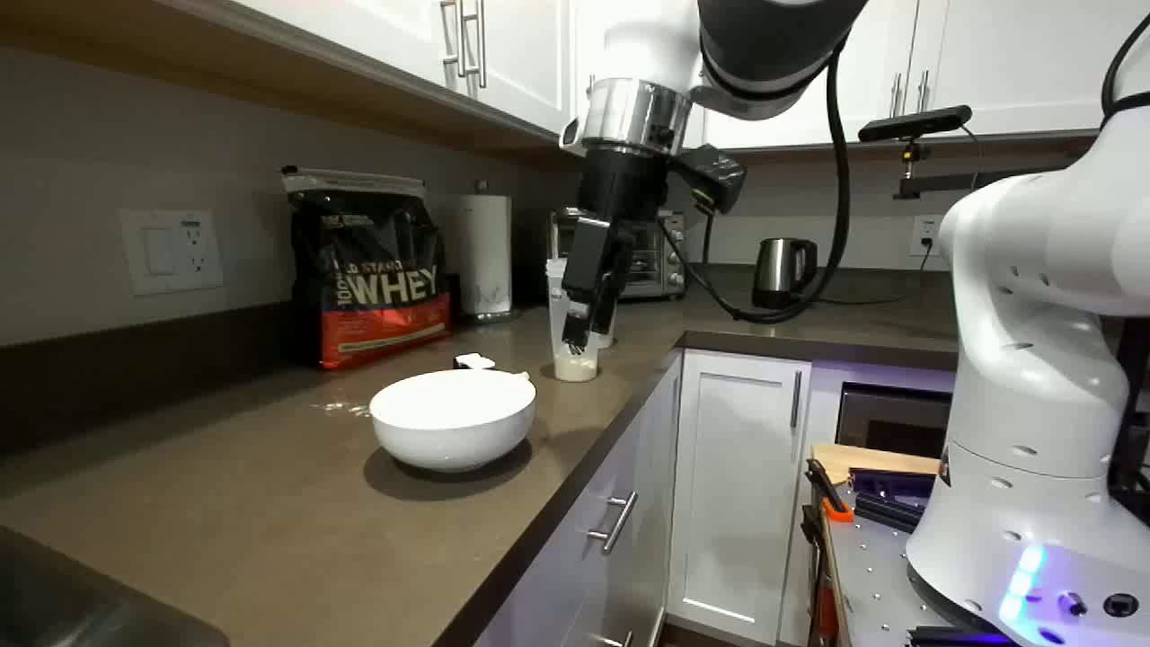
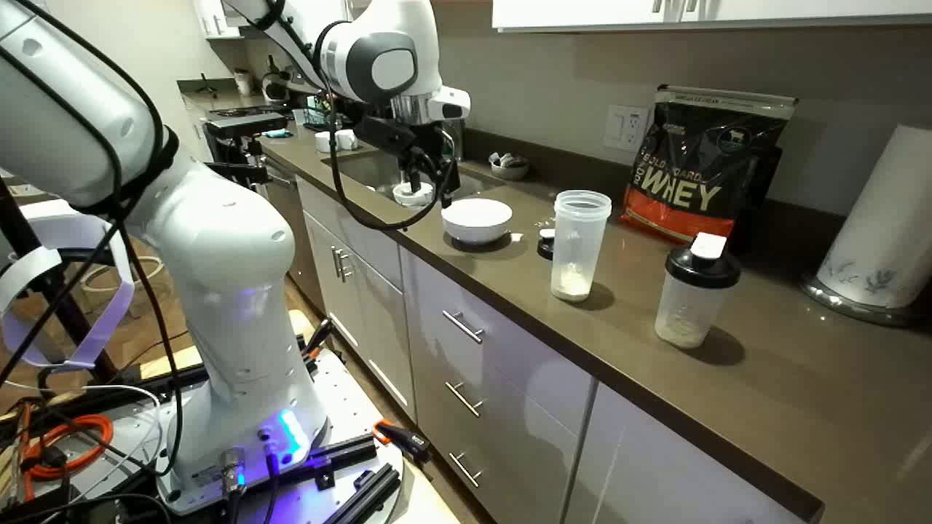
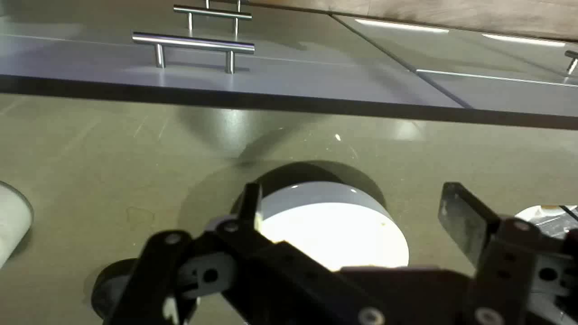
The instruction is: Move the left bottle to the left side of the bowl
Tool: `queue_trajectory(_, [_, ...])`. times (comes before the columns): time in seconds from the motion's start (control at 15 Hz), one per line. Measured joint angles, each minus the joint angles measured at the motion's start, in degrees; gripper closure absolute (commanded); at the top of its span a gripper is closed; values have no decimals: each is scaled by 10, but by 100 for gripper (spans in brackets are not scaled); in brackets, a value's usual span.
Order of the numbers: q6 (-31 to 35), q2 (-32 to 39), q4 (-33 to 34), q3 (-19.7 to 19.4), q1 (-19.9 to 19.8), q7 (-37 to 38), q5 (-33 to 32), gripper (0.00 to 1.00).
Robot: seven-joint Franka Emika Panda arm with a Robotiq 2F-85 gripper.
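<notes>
The left bottle is a tall translucent shaker (image 2: pixel 580 240) with white powder at its bottom, standing upright on the counter. It also shows in an exterior view (image 1: pixel 575 367), partly hidden behind my gripper, and probably at the wrist view's left edge (image 3: pixel 11 216). The white bowl (image 2: pixel 477 220) sits on the counter beyond it; it also shows in an exterior view (image 1: pixel 454 418) and in the wrist view (image 3: pixel 334 234). My gripper (image 3: pixel 352 194) is open and empty, raised above the counter near the bowl. It shows in both exterior views (image 1: pixel 584 334) (image 2: pixel 431 185), apart from the bottle.
A shaker with a black lid (image 2: pixel 692 298) stands to the right of the left bottle. A loose black lid (image 2: pixel 545 244) lies between bottle and bowl. A whey bag (image 2: pixel 710 164) and paper towel roll (image 2: pixel 877 218) stand by the wall. A sink (image 2: pixel 364 171) lies past the bowl.
</notes>
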Motion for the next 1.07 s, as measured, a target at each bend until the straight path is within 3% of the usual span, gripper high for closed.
queue_trajectory(1.07, [-11, -9, 0, 0, -3, 1, -18, 0])
